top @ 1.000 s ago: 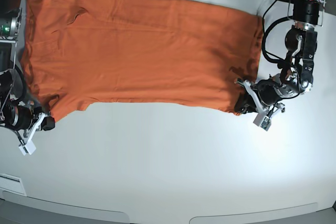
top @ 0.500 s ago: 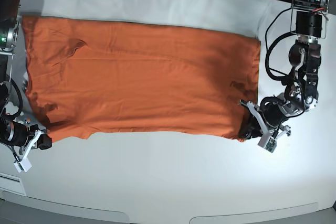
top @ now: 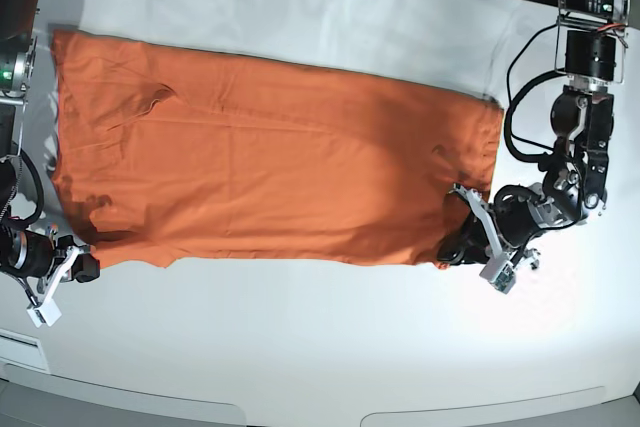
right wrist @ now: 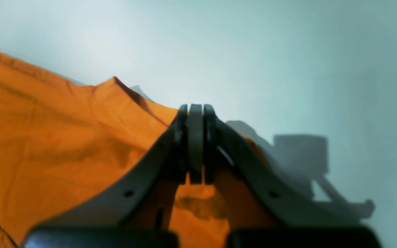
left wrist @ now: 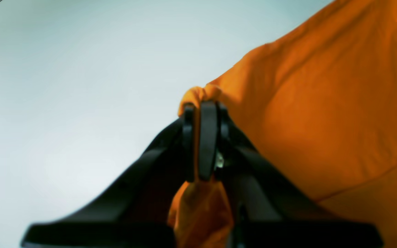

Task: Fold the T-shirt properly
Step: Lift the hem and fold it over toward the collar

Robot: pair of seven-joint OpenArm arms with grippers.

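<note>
The orange T-shirt [top: 270,162] lay spread wide across my counter [top: 320,347], mostly flat with shallow wrinkles, its two near corners bunched and lifted slightly where they were pinched.

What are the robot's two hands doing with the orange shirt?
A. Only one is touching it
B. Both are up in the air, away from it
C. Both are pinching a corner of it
C: the left gripper and the right gripper are each shut on a corner of the T-shirt.
</note>
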